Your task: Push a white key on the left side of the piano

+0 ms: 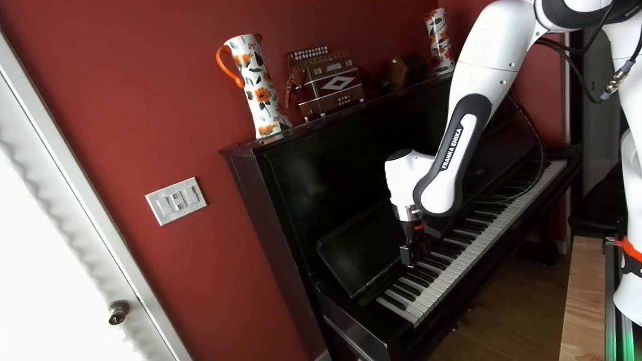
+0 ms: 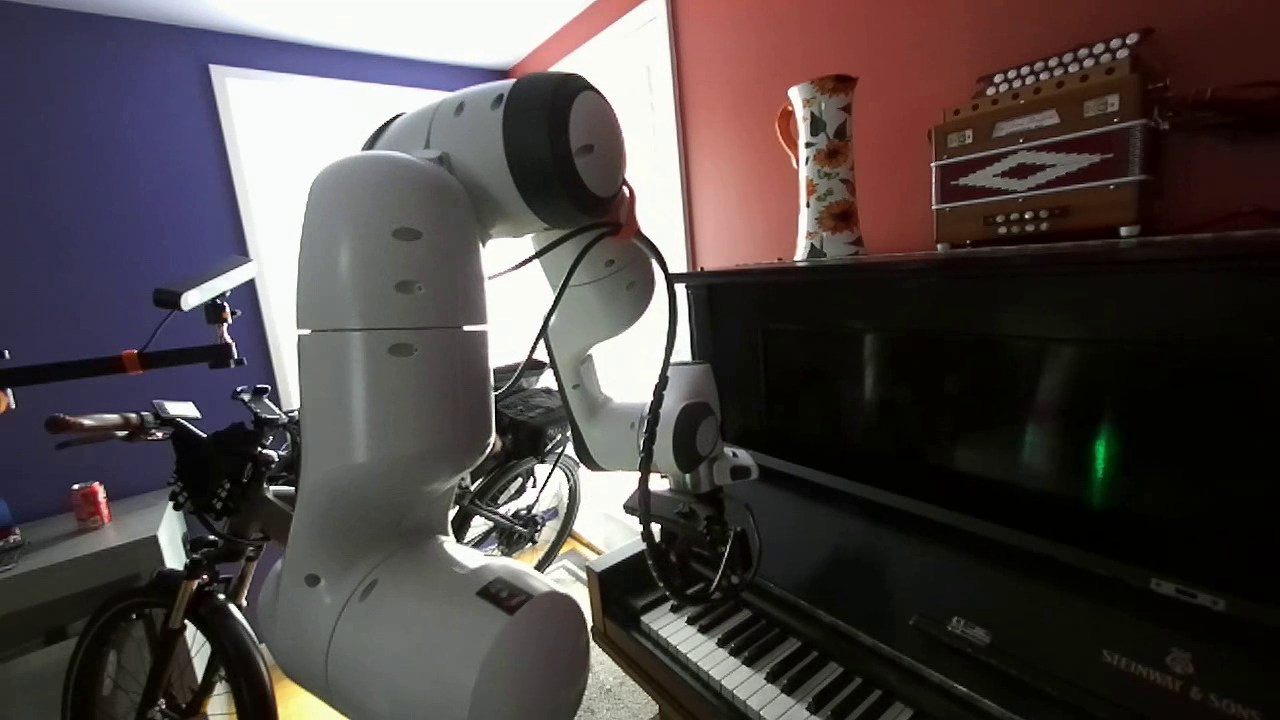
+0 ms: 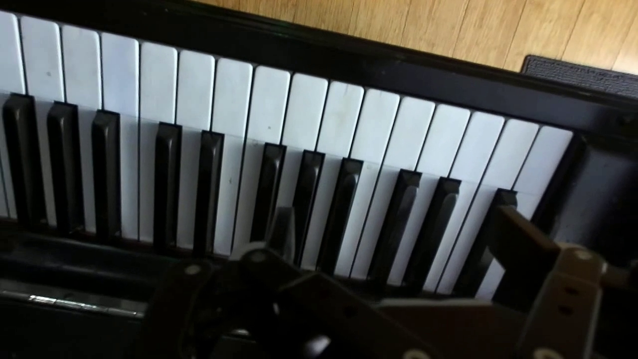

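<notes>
– Where is the piano (image 1: 346,170)?

– Along the red wall (image 1: 165,120), apart from the bench (image 1: 584,301). In an exterior view, floor (image 1: 506,296) shows between its keys (image 1: 456,271) and the bench's left edge

– Which way does it run?

– There its long axis climbs from lower middle to upper right, the far end of the keys lying up beyond the bench's top left corner. The key fronts are turned toward that left edge

– And in the wrist view?

– The row slants slightly down to the right. White keys (image 3: 305,109) point their fronts at the top of the view, black keys (image 3: 311,174) sit back below. The last white key (image 3: 546,154) lies beside a dark block (image 3: 598,189) at the right, so this is a player's left end

– How are the fingers (image 3: 531,234)?

– Spread wide, with keys showing between them. One tip shows about between two black keys, the other overlaps the last black key (image 3: 478,254) by the block. Whether either touches, I cannot tell

– And the arm (image 1: 484,70)?

– Its foot is by the bench's right edge, and it arches across to the left end of the keys

– What's on the piano?

– A jug (image 1: 261,93) at that same end, an accordion (image 1: 336,82) next to it, a flowered vase (image 1: 440,42) farther along
</notes>
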